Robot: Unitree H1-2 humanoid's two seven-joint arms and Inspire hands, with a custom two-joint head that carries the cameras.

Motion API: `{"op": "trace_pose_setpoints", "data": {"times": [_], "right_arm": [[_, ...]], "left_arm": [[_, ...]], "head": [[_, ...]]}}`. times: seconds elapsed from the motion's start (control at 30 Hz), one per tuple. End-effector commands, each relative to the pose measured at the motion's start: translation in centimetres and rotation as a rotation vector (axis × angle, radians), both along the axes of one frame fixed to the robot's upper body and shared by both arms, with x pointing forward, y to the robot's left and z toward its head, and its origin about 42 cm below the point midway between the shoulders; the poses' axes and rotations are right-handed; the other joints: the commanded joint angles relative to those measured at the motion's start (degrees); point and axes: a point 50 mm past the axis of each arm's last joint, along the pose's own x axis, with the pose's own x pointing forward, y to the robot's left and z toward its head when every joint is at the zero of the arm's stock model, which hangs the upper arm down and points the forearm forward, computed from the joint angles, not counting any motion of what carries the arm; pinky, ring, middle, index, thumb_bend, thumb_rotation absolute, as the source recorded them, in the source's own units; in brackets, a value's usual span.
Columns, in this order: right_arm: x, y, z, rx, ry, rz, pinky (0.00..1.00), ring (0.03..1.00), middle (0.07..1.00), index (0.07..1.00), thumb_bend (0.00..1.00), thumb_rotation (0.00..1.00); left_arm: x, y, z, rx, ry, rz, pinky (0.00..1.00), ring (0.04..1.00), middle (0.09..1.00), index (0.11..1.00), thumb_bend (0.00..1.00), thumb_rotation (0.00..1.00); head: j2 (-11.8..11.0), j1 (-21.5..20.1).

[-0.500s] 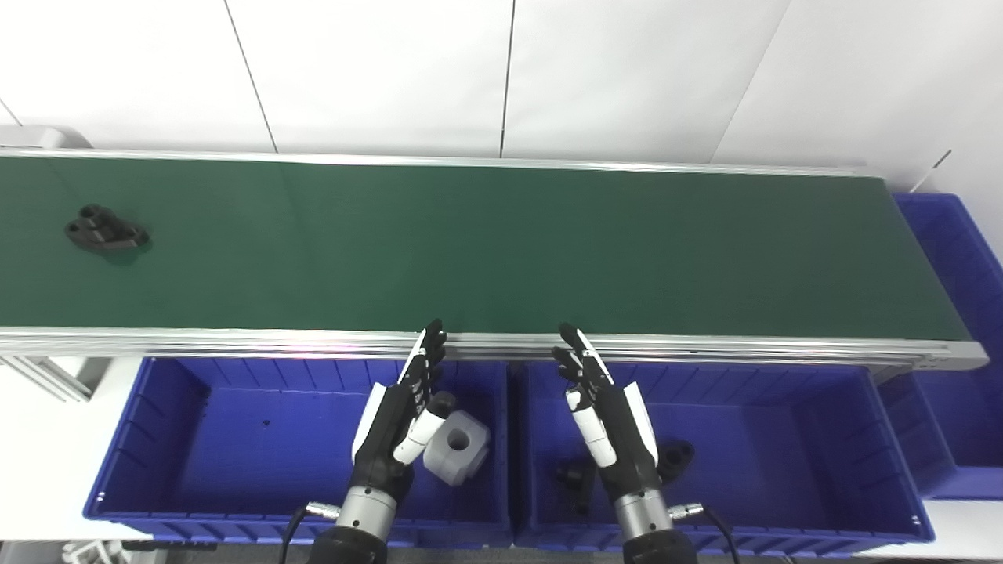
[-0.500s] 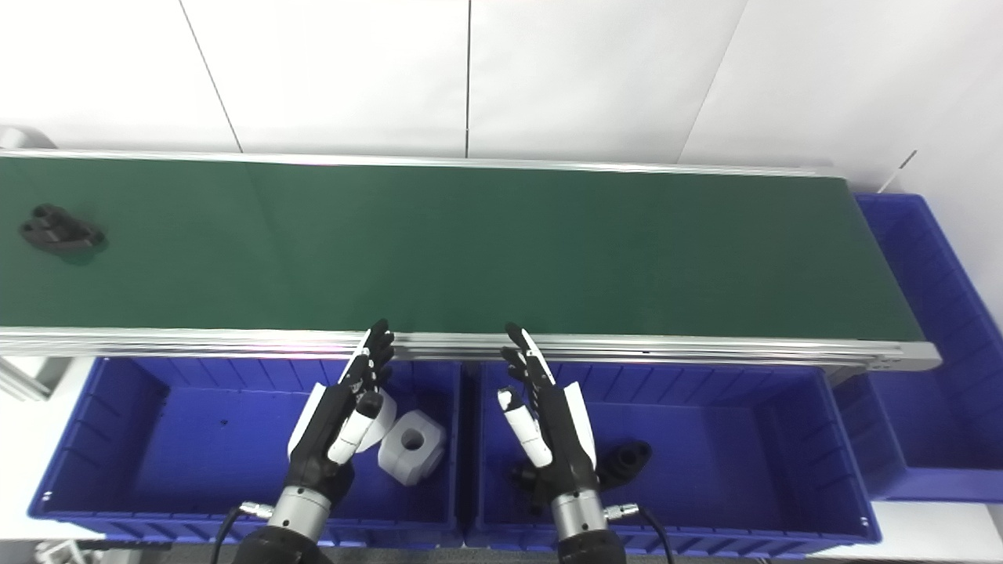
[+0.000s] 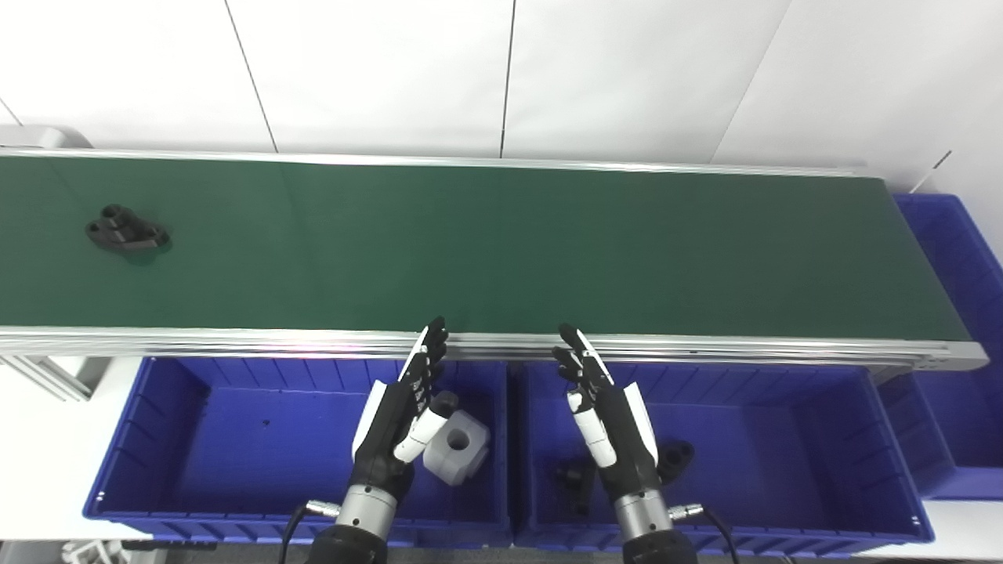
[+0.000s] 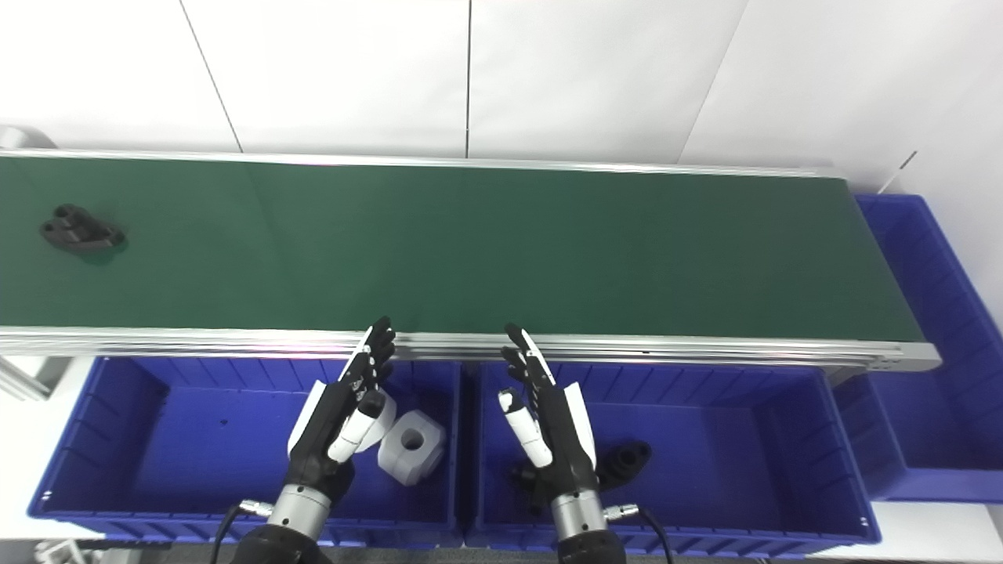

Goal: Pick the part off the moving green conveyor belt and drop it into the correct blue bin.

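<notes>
A small black part (image 3: 127, 234) lies on the green conveyor belt (image 3: 501, 251) near its far left end. My left hand (image 3: 403, 411) hovers open over the left blue bin (image 3: 196, 439), fingers stretched toward the belt's near rail. My right hand (image 3: 607, 419) is open too, above the middle blue bin (image 3: 783, 446). Both hands hold nothing and are far right of the black part.
A white block with a hole (image 3: 457, 446) rests in the left bin beside my left hand. Black parts (image 3: 674, 458) lie in the middle bin, partly hidden by my right hand. A third blue bin (image 3: 960, 329) stands past the belt's right end.
The black part has travelled a little to the right along the belt. Both hands stay where they were.
</notes>
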Motion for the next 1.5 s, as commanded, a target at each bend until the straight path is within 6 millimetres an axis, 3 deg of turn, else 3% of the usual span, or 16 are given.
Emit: {"op": "trace_pose_setpoints", "data": {"times": [0.0, 1.23, 1.33, 1.47], "right_arm": [[0.3, 0.4, 0.8, 0.016, -0.042, 0.011, 0.89, 0.907, 0.96, 0.938, 0.85, 1.0], [0.5, 0.4, 0.6, 0.013, -0.046, 0.015, 0.88, 0.9, 0.959, 0.934, 0.83, 1.0], [0.4, 0.4, 0.5, 0.013, -0.046, 0.017, 0.89, 0.905, 0.961, 0.935, 0.83, 1.0], [0.2, 0.2, -0.2, 0.005, -0.047, 0.018, 0.87, 0.901, 0.956, 0.94, 0.84, 1.0]], "left_arm": [[0.3, -0.6, 1.1, -0.021, -0.051, -0.012, 0.99, 1.0, 0.992, 0.976, 0.87, 0.84], [0.3, -0.6, 0.8, -0.022, -0.054, -0.019, 1.0, 1.0, 0.991, 0.975, 0.89, 0.85], [0.2, -0.6, 0.7, -0.014, -0.059, -0.018, 0.99, 1.0, 0.99, 0.975, 0.88, 0.85], [0.0, -0.8, 0.2, -0.008, -0.06, -0.02, 0.99, 0.997, 0.99, 0.974, 0.87, 0.86]], "head": [[0.0, 0.1], [-0.6, 0.3], [-1.4, 0.6], [-4.2, 2.3]]}}
